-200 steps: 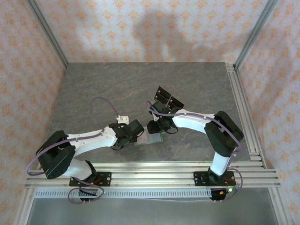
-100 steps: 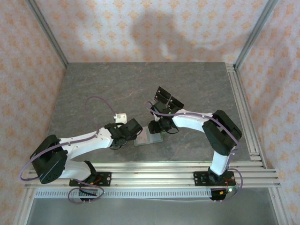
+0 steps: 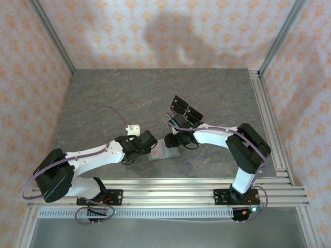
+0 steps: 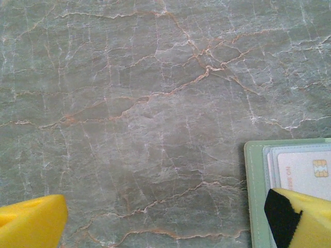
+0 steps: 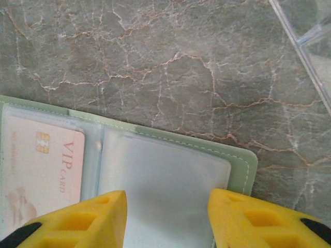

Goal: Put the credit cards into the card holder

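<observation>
Left claw (image 4: 165, 225): yellow fingers spread wide apart, nothing between them but bare stone. In the left wrist view, its right-hand finger (image 4: 302, 219) overlaps the left part of the card holder (image 4: 255, 196). Cannot tell whether it touches.

Card holder: lies open and flat on the worktop (image 3: 103, 103), between the two claws, near the front edge. Sage-green rim with clear sleeves inside. The left sleeve holds a pale pink card (image 5: 44, 165) with a gold chip, printed "VIP CARD". The neighbouring sleeve (image 5: 165, 181) holds nothing.

Right claw (image 5: 165, 219): fingers partly apart, with an open gap between them and nothing gripped. It is poised over the empty sleeve, pointing down at it. Contact with the plastic cannot be judged.

Beyond and right of the right claw: the edge of a clear acrylic stand (image 5: 310, 46). In the top view, four black cards (image 3: 185, 110) sit tilted there, just behind the right wrist.

Surface: the worktop is a grey-green stone-look slab with fine rust and white veins.

Surroundings: aluminium rails (image 3: 271, 134) run along the right side and across the front, where both arm bases are bolted. The walls (image 3: 155, 31) are peach with a repeating orange motif, and a soft shadow falls on the back one.
</observation>
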`<state>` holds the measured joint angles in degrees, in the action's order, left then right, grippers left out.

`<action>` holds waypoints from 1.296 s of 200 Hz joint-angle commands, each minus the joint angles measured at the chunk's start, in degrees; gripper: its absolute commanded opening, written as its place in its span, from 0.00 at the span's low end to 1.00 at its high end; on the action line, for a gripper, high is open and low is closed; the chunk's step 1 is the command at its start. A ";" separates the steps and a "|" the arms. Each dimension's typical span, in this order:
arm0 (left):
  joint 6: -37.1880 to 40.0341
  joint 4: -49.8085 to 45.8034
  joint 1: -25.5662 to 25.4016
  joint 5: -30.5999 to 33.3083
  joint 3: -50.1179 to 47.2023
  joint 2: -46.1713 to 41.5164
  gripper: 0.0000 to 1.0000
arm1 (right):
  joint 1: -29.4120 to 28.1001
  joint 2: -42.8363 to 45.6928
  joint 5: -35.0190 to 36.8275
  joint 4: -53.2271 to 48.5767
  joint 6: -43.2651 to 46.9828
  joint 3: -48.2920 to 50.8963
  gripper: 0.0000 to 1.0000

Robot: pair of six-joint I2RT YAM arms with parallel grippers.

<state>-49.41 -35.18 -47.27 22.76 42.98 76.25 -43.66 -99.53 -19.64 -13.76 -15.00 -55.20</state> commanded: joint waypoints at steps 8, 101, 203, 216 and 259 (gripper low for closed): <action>1.14 -0.28 -0.27 1.13 1.51 0.01 1.00 | 0.38 0.32 0.13 -2.95 -2.13 4.18 0.46; 2.34 0.40 -0.29 0.53 2.41 0.77 1.00 | 0.33 3.27 -1.49 -2.58 -4.06 5.18 0.46; 2.99 10.38 2.57 -5.91 -3.89 -1.16 1.00 | 0.33 13.21 -2.65 -8.18 -4.67 0.39 0.46; 3.62 11.73 3.12 -6.89 -4.62 -2.05 1.00 | 0.33 14.96 -1.71 -8.90 -4.81 1.32 0.46; 5.19 14.52 3.98 -7.75 -6.05 -4.13 1.00 | 0.34 18.27 0.02 -8.87 -5.81 5.57 0.46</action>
<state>-45.95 -23.92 -44.07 15.33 38.30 73.97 -43.44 -82.78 -21.96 -20.27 -19.64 -52.27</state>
